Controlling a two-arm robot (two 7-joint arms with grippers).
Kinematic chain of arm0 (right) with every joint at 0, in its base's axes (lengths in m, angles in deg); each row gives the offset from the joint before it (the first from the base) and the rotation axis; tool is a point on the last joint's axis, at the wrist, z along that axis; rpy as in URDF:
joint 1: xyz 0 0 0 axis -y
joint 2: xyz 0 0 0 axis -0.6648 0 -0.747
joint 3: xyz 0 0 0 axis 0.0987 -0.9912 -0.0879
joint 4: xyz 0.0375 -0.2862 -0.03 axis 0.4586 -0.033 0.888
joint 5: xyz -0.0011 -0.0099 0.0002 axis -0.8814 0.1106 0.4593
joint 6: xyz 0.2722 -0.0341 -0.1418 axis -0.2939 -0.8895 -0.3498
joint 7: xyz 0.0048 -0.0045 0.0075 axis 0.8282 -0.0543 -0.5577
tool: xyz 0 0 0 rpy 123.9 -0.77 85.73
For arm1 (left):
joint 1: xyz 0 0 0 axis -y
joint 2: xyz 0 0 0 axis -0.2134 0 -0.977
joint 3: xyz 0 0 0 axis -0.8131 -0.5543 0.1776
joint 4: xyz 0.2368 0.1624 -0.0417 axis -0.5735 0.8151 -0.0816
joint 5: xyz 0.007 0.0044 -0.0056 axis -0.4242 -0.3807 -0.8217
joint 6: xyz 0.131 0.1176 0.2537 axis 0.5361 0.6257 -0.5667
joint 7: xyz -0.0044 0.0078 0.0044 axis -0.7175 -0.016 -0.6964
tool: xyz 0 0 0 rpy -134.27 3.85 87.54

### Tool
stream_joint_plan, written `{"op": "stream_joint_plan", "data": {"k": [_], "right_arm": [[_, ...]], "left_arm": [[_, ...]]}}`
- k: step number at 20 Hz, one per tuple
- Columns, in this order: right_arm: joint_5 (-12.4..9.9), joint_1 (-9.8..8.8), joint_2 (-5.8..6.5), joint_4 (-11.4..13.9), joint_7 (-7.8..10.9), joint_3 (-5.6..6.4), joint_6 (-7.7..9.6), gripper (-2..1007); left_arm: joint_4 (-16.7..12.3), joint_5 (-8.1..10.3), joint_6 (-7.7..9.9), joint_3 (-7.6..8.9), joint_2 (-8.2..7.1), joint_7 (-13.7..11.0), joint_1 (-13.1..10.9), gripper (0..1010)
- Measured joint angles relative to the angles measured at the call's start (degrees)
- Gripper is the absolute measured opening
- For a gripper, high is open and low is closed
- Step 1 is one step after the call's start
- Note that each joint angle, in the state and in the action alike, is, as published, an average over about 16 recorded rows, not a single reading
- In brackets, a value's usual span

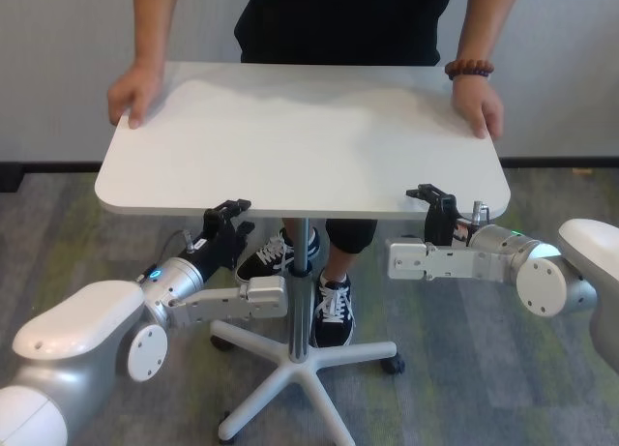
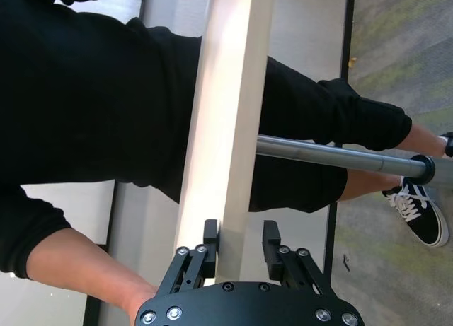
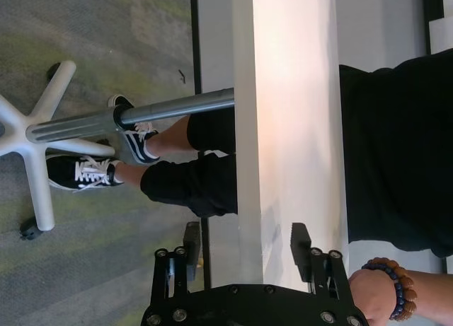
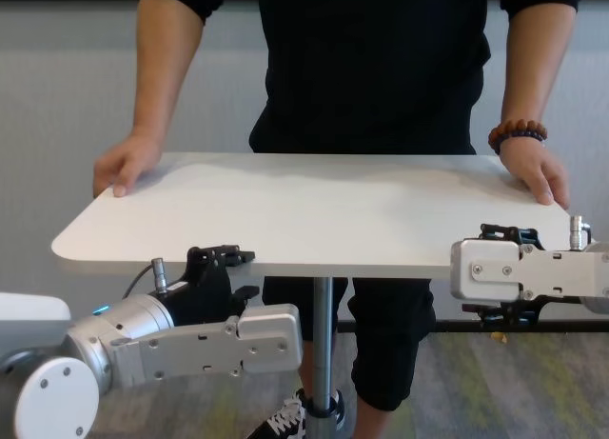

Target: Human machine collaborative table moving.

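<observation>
The white table (image 1: 300,136) stands on a slim grey pole (image 1: 301,257). The human (image 1: 338,20), in black, stands at its far side with one hand on each far corner (image 1: 131,93) and a bead bracelet (image 1: 469,69) on one wrist. My left gripper (image 1: 227,214) is at the near edge, left of the pole. In the left wrist view its jaws (image 2: 241,241) straddle the thin edge (image 2: 226,128), with a gap on one side. My right gripper (image 1: 432,196) is at the near edge on the right, with its jaws (image 3: 245,245) wide apart around the edge (image 3: 248,128).
The table's white star base (image 1: 290,369) with castors rests on grey-green carpet between my arms. The human's black-and-white sneakers (image 1: 334,311) stand just behind the pole. A pale wall with a dark baseboard (image 1: 561,163) runs behind.
</observation>
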Motion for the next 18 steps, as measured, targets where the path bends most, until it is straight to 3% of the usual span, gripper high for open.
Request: {"op": "stream_joint_plan", "data": {"k": [8, 18], "right_arm": [[0.0, 0.0, 0.0, 0.0, 0.0, 0.0, 0.0, 950], [0.0, 0.0, 0.0, 0.0, 0.0, 0.0, 0.0, 1003]], "left_arm": [[0.0, -0.04, 0.0, 0.0, 0.0, -0.06, -0.01, 648], [0.0, -0.04, 0.0, 0.0, 0.0, -0.05, -0.01, 925]]}}
